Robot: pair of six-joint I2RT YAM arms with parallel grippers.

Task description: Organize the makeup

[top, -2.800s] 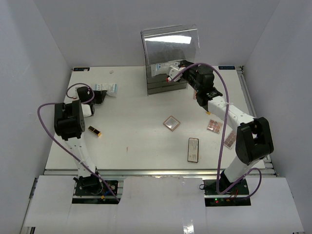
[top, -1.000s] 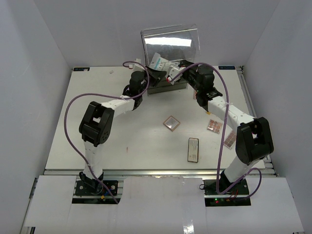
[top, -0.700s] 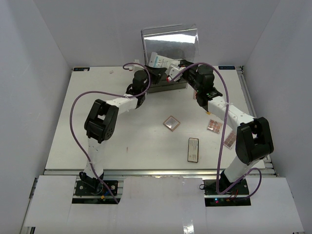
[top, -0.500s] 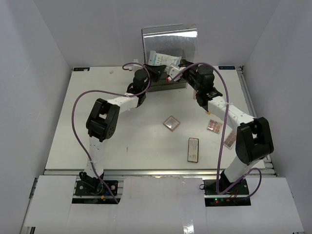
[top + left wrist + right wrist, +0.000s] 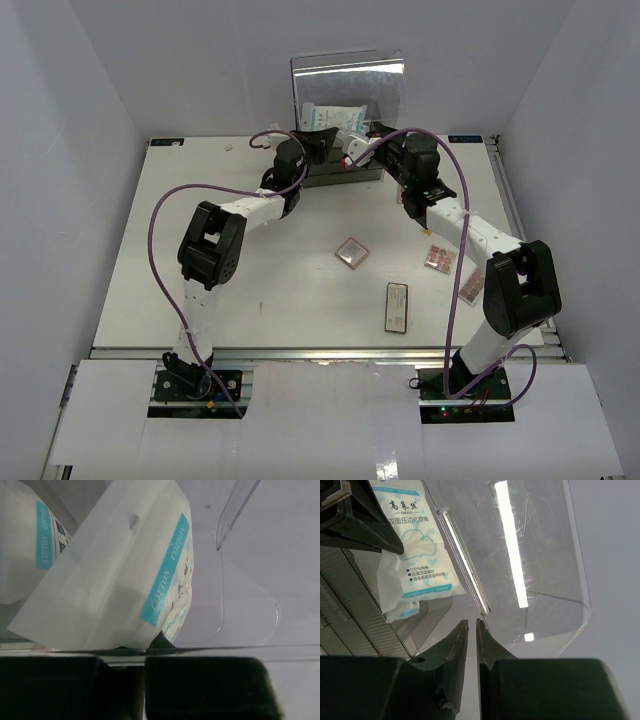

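My left gripper (image 5: 318, 136) is shut on a white-blue sachet packet (image 5: 336, 116) (image 5: 115, 575), held over the open top of the clear acrylic box (image 5: 330, 178). A second packet (image 5: 30, 545) lies just beside it inside the box. My right gripper (image 5: 372, 130) (image 5: 470, 623) is shut beside the raised clear lid (image 5: 350, 78), whose edge (image 5: 465, 565) ends right at its fingertips. On the table lie a pink palette (image 5: 351, 251), a black compact (image 5: 396, 306) and two more palettes (image 5: 440, 259) (image 5: 472, 285).
The box stands at the back centre of the white table (image 5: 260, 280), close to the rear wall. Purple cables loop from both arms. The left arm stretches across the table's left half. White walls close in on both sides.
The left arm came from the table's left side to the box. In the last second it carried the packet a little up and right over the box; the lid stands more upright.
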